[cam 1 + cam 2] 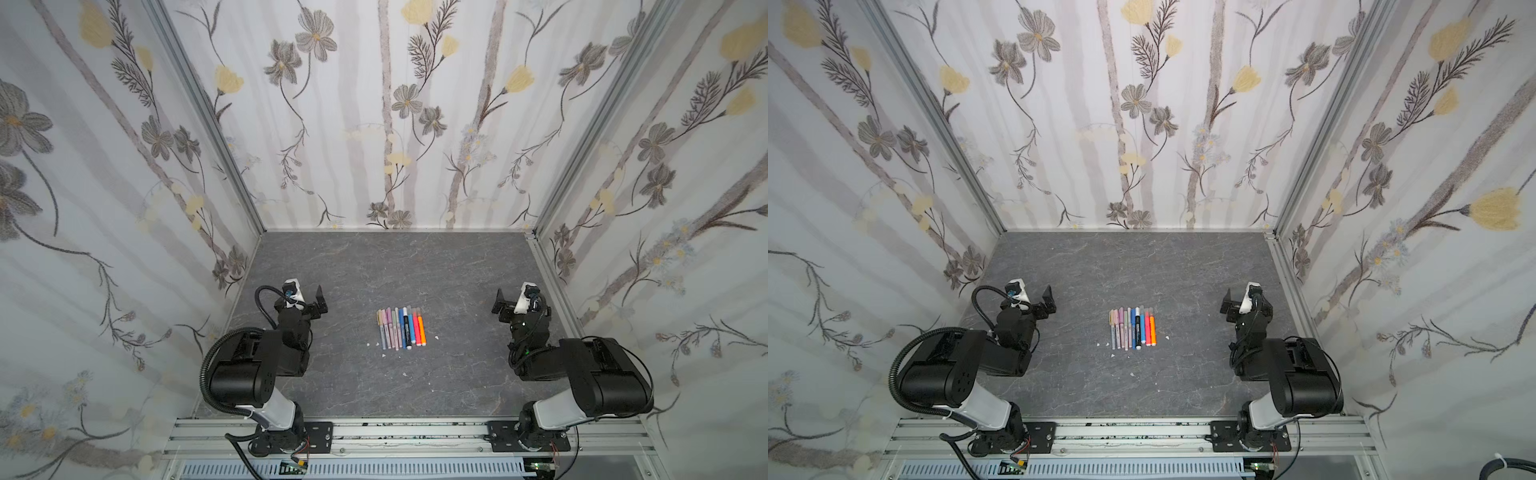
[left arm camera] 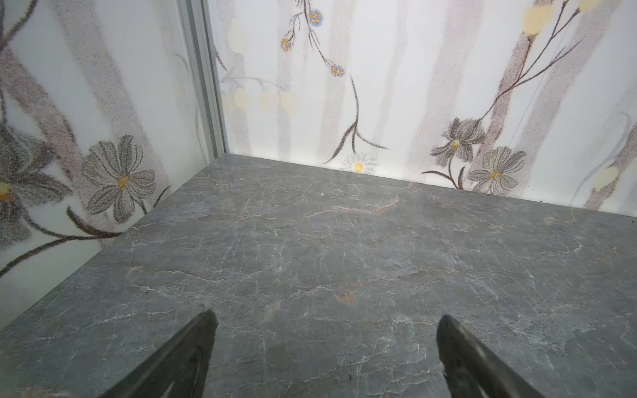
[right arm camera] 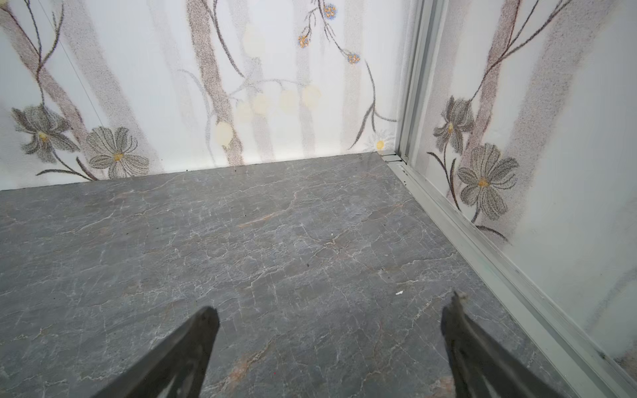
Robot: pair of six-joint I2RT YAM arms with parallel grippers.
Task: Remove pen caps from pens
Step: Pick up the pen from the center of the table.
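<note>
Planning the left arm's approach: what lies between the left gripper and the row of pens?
Only bare tabletop lies between the left gripper and the pens; both top views show it.

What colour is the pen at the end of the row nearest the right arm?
That pen is bright orange. It shows best in a top view.

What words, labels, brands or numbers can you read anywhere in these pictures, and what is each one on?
No text here can be read.
On the dark pen: pale print along the barrel, too small to read.
On the pale pens: small dark marks, maybe print, too small to read.
Elsewhere: no writing shows in any view.
</note>
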